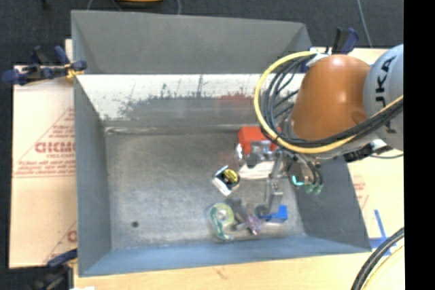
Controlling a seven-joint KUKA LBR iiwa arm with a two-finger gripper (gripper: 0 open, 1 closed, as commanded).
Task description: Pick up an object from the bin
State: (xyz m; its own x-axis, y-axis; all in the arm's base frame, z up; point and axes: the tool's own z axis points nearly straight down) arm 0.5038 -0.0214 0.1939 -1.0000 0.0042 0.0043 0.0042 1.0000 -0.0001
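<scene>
Blue piece (278, 214) | seen beside hand (272, 202), bin (156, 180) front | judged light, perhaps stiff plastic | best gripped across narrow sides | hand spread cannot be told

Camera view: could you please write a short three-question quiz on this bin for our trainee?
1. From which side of the view does the arm enter the bin?
2. True or false: the red block lies against the bin's left wall.
3. Which lies nearest the hand: A red block, B blue piece, C green ring?
Key: 1 right; 2 false; 3 B.
</scene>
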